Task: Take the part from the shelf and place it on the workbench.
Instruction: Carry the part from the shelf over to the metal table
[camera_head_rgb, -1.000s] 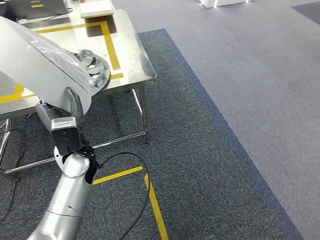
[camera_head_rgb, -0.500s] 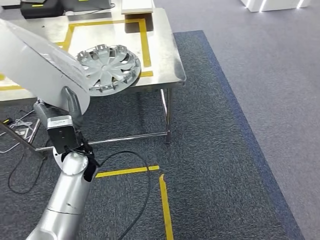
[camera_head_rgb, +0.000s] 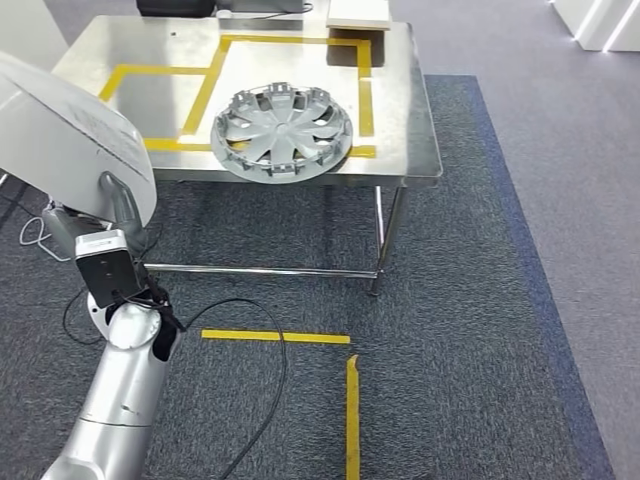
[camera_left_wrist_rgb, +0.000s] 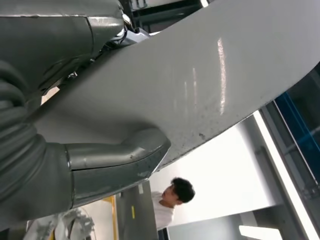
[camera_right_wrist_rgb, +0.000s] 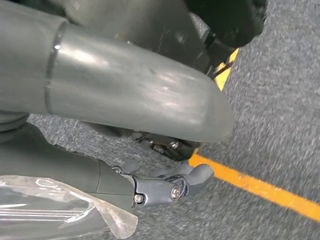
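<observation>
A large, light grey curved panel, the part (camera_head_rgb: 60, 130), fills the upper left of the head view, off to the left of the workbench and in front of it. My left hand (camera_head_rgb: 113, 215) grips the part from below, at its lower edge. In the left wrist view the thumb (camera_left_wrist_rgb: 124, 155) presses on the part's (camera_left_wrist_rgb: 211, 85) glossy surface. The steel workbench (camera_head_rgb: 407, 140) with yellow tape markings stands ahead. A silver hubcap (camera_head_rgb: 283, 130) lies on it. My right hand (camera_right_wrist_rgb: 158, 185) hangs over the carpet with its fingers apart and nothing in them.
A black cable (camera_head_rgb: 264, 400) loops over the dark carpet beside yellow floor tape (camera_head_rgb: 275, 337). A flat board (camera_head_rgb: 358, 14) lies at the bench's far edge. Lighter grey carpet runs along the right. A person (camera_left_wrist_rgb: 170, 200) stands in the background of the left wrist view.
The camera has turned: the workbench and hubcap have shifted right and towards the middle of the picture. My left hand still holds the part in the same way.
</observation>
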